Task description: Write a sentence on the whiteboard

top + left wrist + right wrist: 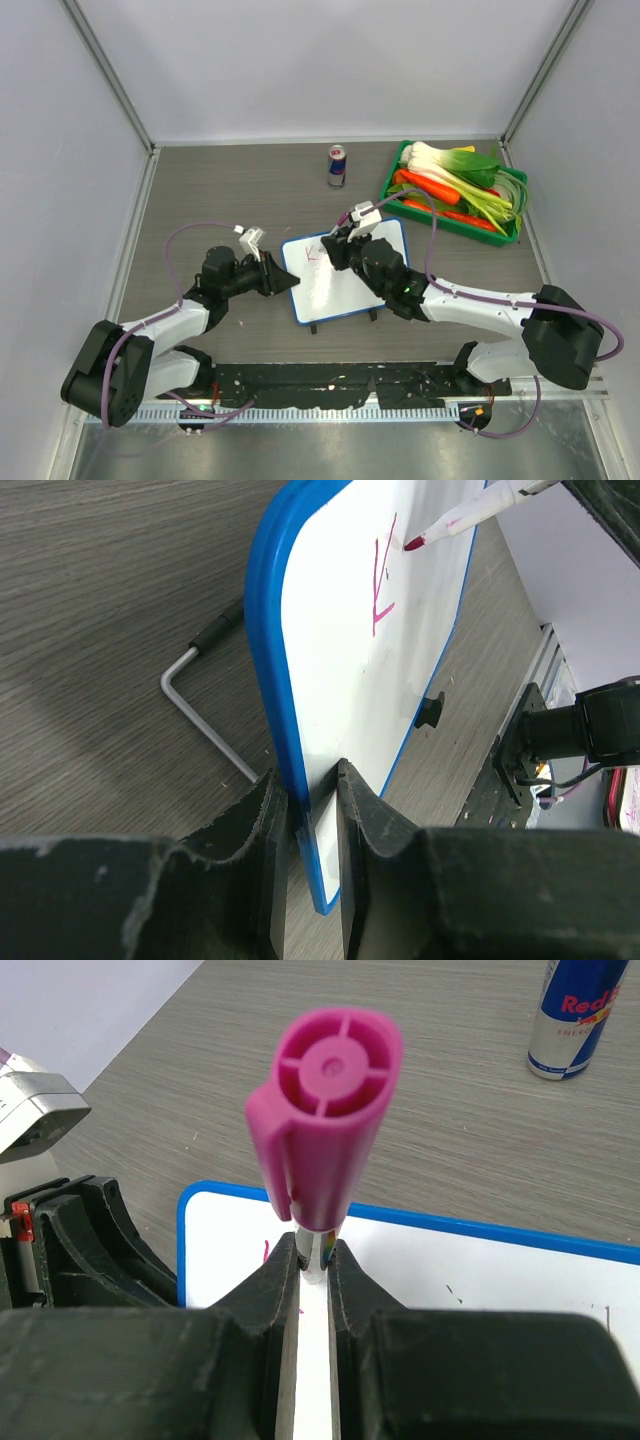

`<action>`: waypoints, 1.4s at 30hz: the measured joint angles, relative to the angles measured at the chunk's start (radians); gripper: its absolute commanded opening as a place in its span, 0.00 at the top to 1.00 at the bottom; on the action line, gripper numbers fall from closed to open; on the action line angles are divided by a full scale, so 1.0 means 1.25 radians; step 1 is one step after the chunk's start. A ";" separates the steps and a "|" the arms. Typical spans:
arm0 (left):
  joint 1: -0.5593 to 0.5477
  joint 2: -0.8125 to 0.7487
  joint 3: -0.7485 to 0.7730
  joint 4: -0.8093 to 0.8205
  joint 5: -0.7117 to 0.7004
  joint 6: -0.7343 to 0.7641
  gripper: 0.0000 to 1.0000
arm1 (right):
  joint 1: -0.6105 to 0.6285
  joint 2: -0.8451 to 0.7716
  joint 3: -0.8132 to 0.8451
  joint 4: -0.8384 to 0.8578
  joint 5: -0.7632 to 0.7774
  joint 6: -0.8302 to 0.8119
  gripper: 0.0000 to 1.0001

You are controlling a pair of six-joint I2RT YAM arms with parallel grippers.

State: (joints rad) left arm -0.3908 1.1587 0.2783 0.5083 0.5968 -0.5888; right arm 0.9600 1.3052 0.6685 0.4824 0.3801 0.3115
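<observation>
The whiteboard (345,278) lies near the can (337,166), toward the arms. The left claw (312,780) nips its blue rim; the right claw (315,1258) is clamped round the marker (325,1110). Hard pressing could slip the board from that thin nip, skewing the sentence (382,592), now 1 letter.

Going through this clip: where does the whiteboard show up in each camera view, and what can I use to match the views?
Top external: the whiteboard sits at picture centre.
Left wrist: the whiteboard fills the middle, seen steeply from its edge, its blue rim clamped in the jaws at the bottom.
Right wrist: the whiteboard runs across the lower half, behind the held marker.
Shared landmark: the pink writing near its corner, visible in all three.
</observation>
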 measured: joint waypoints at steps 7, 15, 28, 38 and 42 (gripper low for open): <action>0.000 0.004 0.000 0.003 0.000 0.000 1.00 | 0.000 0.000 -0.010 -0.004 -0.006 0.004 0.99; 0.000 0.004 0.000 0.002 0.000 0.000 1.00 | 0.000 -0.004 -0.028 -0.004 -0.028 0.013 0.99; 0.000 0.005 0.000 0.005 0.002 0.000 1.00 | 0.000 -0.020 -0.031 -0.009 -0.032 0.022 0.99; -0.001 0.005 0.000 0.006 0.002 0.000 1.00 | 0.000 -0.023 0.012 -0.010 -0.013 0.012 0.99; -0.001 0.005 0.000 0.006 0.002 0.000 1.00 | 0.000 -0.013 0.016 -0.009 0.001 0.005 0.99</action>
State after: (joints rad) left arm -0.3923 1.1652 0.2787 0.5156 0.5999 -0.5888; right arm 0.9600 1.2884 0.6884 0.4713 0.3813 0.3183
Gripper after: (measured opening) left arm 0.244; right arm 0.162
